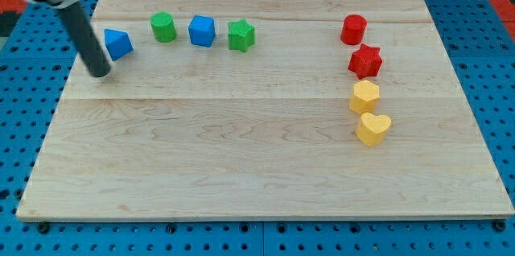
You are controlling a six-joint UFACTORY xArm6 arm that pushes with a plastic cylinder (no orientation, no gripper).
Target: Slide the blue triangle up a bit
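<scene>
The blue triangle (118, 43) lies near the board's upper left. My tip (99, 72) rests on the board just below and to the left of it, close but apart; the rod leans up to the view's top left. To the triangle's right stand a green cylinder (163, 26), a blue cube (202, 30) and a green star (241, 35) in a row.
At the view's right, a column holds a red cylinder (353, 29), a red star (365, 61), a yellow hexagon (364, 96) and a yellow heart (372, 129). The wooden board (257, 175) sits on a blue pegboard.
</scene>
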